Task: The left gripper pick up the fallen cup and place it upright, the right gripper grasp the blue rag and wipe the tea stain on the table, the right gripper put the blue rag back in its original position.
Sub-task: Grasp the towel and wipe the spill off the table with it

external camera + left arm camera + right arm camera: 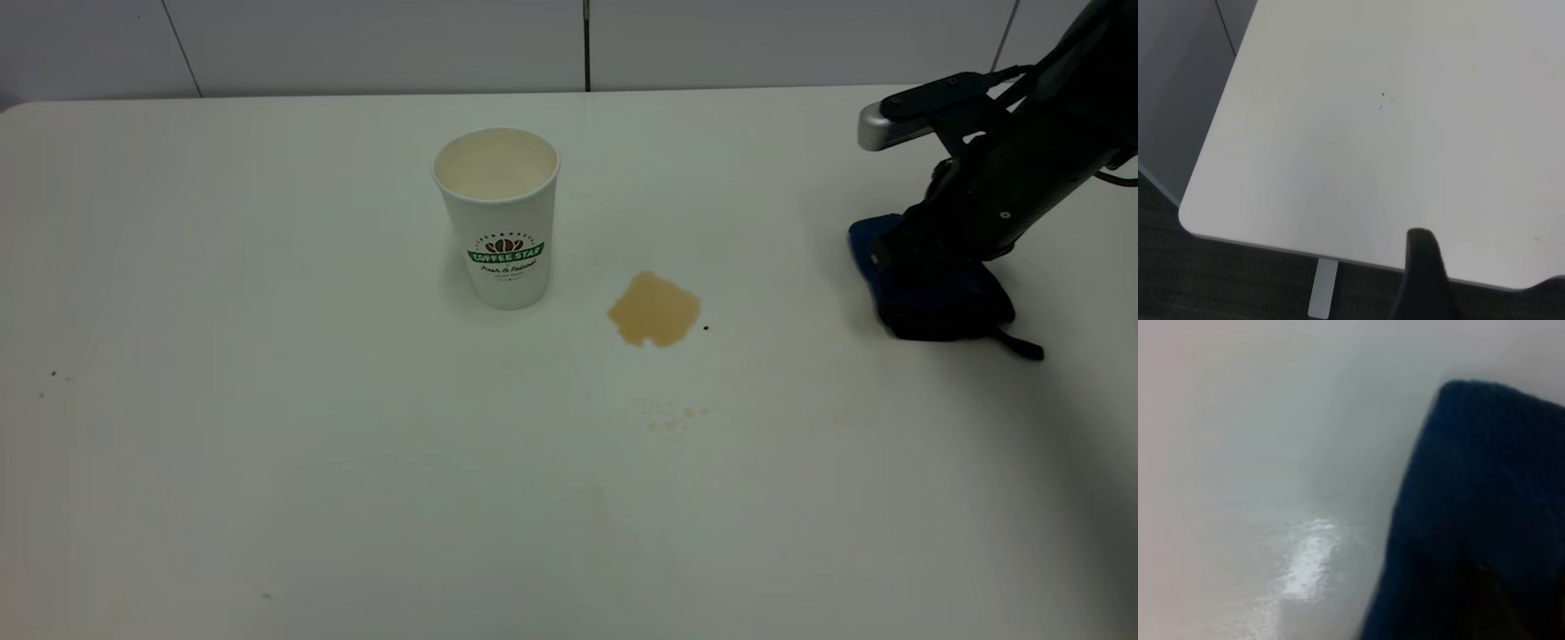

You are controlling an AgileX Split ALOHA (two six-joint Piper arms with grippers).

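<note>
The white paper cup (500, 218) with a green coffee logo stands upright on the table, left of centre. A brown tea stain (654, 308) lies on the table to its right, with faint smears (671, 416) nearer the front. The blue rag (925, 284) lies bunched at the right, and it fills the right part of the right wrist view (1478, 487). My right gripper (933, 258) is pressed down into the rag. My left gripper (1488, 260) is out of the exterior view; its wrist view shows it open and empty over a bare table corner.
The white table (267, 400) reaches back to a grey tiled wall (356, 44). The left wrist view shows the table's rounded corner (1188, 220), a leg (1323, 287) and dark floor below. Small dark specks (705, 328) lie near the stain.
</note>
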